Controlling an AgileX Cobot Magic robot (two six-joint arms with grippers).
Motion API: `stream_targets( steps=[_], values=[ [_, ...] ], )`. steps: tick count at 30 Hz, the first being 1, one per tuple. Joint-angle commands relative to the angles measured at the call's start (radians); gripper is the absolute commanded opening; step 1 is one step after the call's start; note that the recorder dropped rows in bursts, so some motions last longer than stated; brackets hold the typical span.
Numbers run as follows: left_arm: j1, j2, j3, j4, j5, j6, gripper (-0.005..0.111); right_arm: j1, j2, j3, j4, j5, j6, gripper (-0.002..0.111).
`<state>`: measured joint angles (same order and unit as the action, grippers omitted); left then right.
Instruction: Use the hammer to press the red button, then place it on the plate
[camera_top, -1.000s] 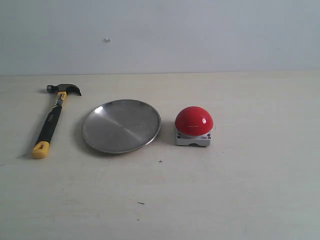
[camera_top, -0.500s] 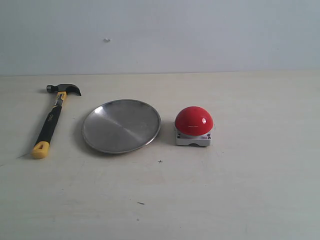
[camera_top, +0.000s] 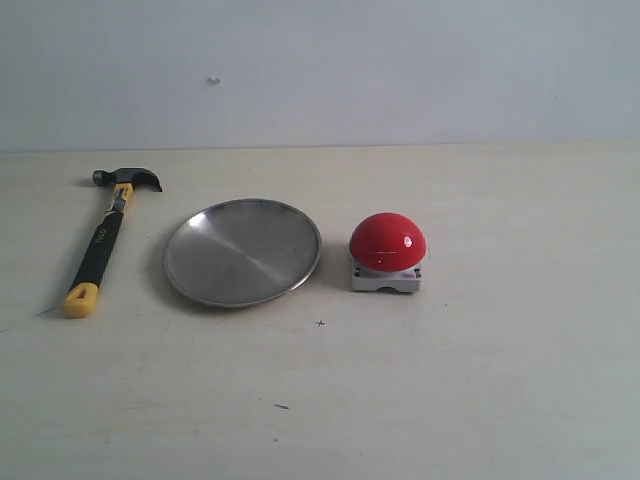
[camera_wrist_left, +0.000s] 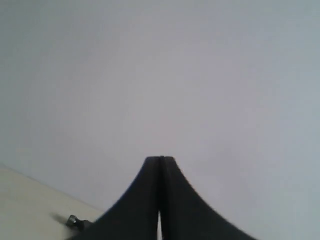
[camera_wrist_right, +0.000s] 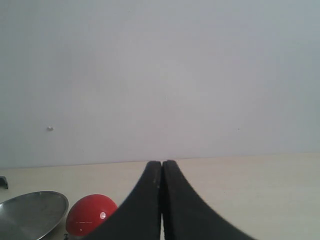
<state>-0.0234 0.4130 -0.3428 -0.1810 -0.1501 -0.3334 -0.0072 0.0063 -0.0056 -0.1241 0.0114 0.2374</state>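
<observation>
The hammer (camera_top: 108, 232) lies flat on the table at the left, dark head toward the wall, yellow handle end toward the front. To its right rests the silver plate (camera_top: 243, 251), and right of that the red button (camera_top: 387, 243) on its grey base. Neither arm shows in the exterior view. In the left wrist view my left gripper (camera_wrist_left: 160, 159) is shut and empty, raised toward the wall, with the hammer head (camera_wrist_left: 75, 221) peeking beside it. In the right wrist view my right gripper (camera_wrist_right: 162, 163) is shut and empty, with the red button (camera_wrist_right: 90, 214) and plate (camera_wrist_right: 31, 212) off to one side.
A pale wooden table (camera_top: 480, 380) runs back to a plain grey-white wall (camera_top: 400, 70). A few small dark specks (camera_top: 281, 406) mark the table surface in front of the plate.
</observation>
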Motion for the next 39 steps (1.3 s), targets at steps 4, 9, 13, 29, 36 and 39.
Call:
stream_targets(
  steps=[4, 9, 13, 29, 36, 39],
  values=[
    [0.001, 0.421, -0.418, -0.009, 0.387, 0.288, 0.000, -0.004, -0.006, 0.006, -0.005, 0.002, -0.001, 0.000],
    [0.001, 0.695, -0.680, -0.007, 0.617, 0.373, 0.000, -0.004, -0.006, 0.006, -0.005, 0.002, -0.001, 0.000],
    [0.001, 0.918, -0.911, 0.043, 0.787, 0.376, 0.000, -0.004, -0.006, 0.006, -0.005, 0.002, -0.001, 0.000],
    [0.002, 1.622, -1.253, 0.138, 1.125, 0.360, 0.054, -0.004, -0.006, 0.006, -0.005, -0.002, -0.001, 0.000],
    [0.002, 1.682, -1.496, 0.134, 1.237, 0.351, 0.047, -0.004, -0.006, 0.006, -0.005, -0.002, -0.001, 0.000],
    [0.002, 1.756, -1.626, 0.123, 1.326, 0.359, 0.049, -0.004, -0.006, 0.006, -0.005, -0.002, -0.001, 0.000]
  ],
)
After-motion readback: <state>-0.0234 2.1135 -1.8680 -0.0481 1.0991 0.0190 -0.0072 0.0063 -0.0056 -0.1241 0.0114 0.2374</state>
